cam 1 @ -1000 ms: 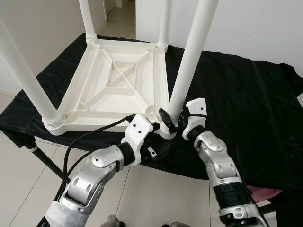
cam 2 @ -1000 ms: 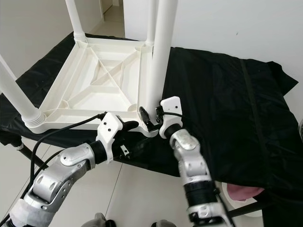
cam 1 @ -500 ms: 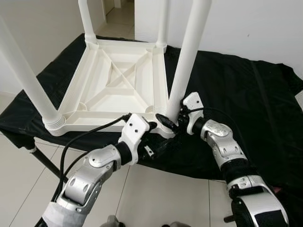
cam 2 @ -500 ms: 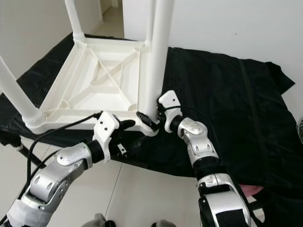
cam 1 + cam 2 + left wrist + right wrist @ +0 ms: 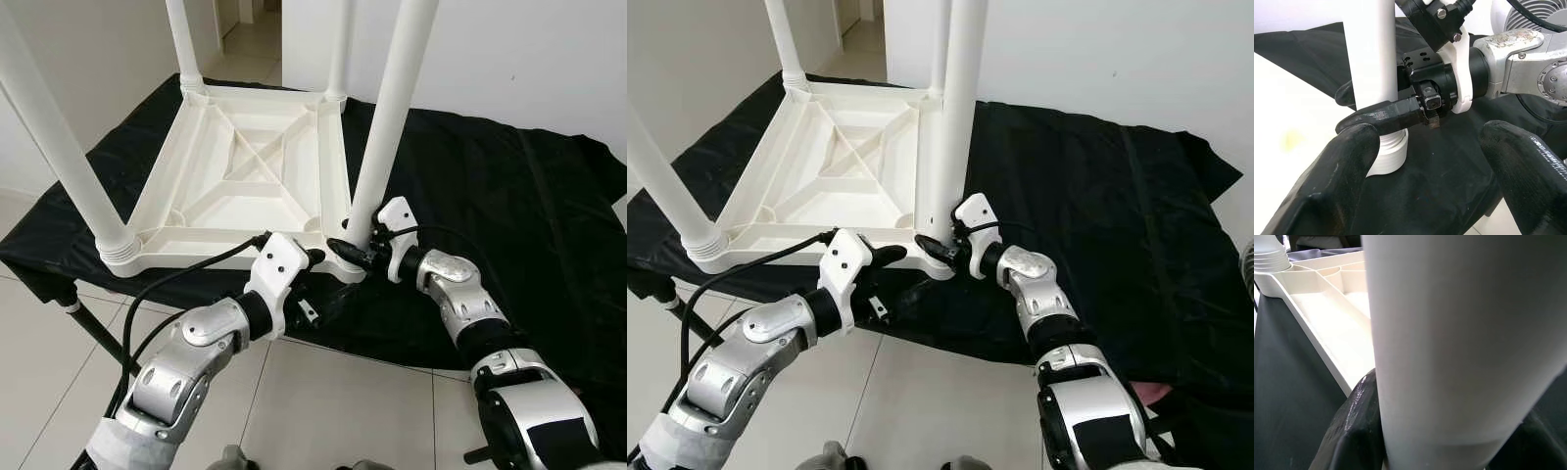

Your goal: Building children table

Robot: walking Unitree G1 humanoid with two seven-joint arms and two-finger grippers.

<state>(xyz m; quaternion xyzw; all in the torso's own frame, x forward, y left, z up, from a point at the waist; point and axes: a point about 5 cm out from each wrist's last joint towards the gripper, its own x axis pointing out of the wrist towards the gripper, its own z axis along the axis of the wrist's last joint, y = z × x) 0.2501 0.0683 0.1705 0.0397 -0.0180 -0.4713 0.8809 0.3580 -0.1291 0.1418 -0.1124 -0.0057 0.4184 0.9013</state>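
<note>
Black cloth (image 5: 509, 206); leg (image 5: 387, 117) between right hand (image 5: 355, 253) fingers

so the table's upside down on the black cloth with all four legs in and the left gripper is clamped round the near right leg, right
Not quite: the right gripper is clamped round that leg, just above its base. The left wrist view shows it, and the left gripper sits open beside the corner. The rest holds: the table lies upside down on the black cloth with four legs in.
</note>
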